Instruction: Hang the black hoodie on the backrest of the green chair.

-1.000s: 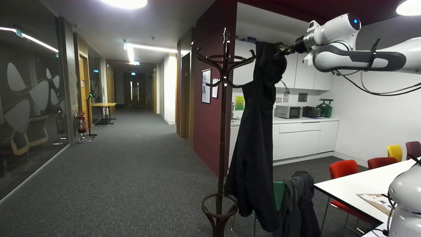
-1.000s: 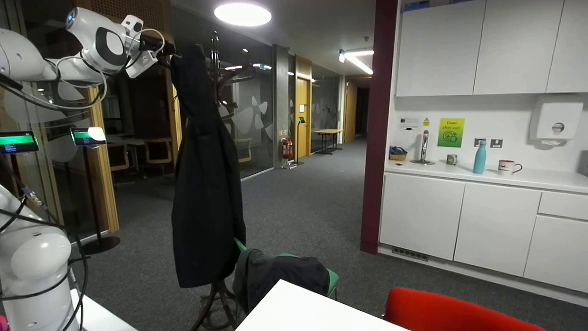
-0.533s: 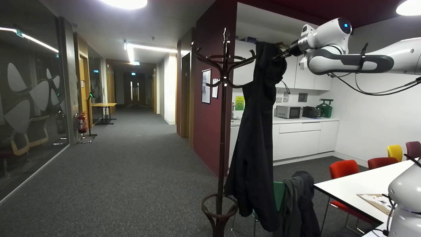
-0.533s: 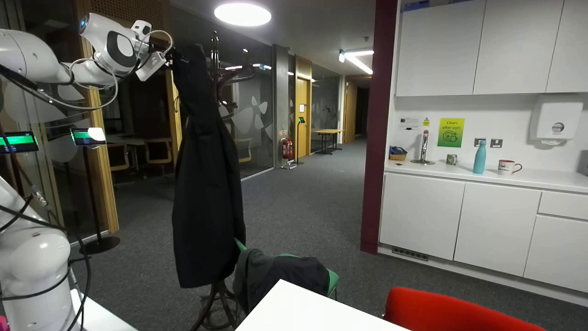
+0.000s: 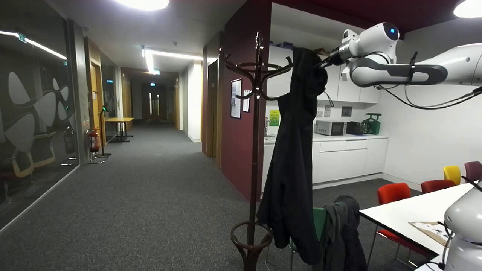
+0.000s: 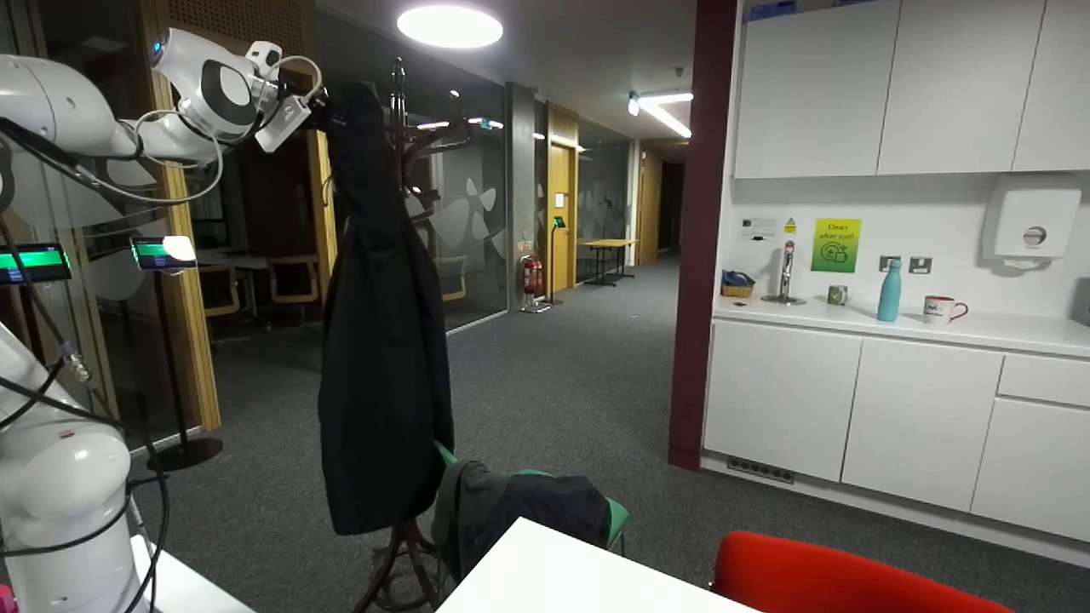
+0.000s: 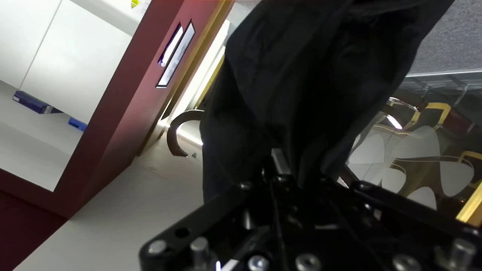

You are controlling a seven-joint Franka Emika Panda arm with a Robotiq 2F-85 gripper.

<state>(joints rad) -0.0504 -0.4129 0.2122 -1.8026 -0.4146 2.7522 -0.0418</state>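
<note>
As the hoodie (image 5: 295,158) hangs off the coatstand (image 5: 255,150), the pincer (image 5: 321,64) touches it

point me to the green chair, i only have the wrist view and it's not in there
Observer: In both exterior views the green chair is beside the foot of the coat stand.
Operator: is its backrest bare
Observer: No, dark clothing is draped over it.
Operator: and how low does the hoodie hang, i can't see its bottom end
Observer: In both exterior views its bottom edge appears lower than the top of the green chair.
</note>
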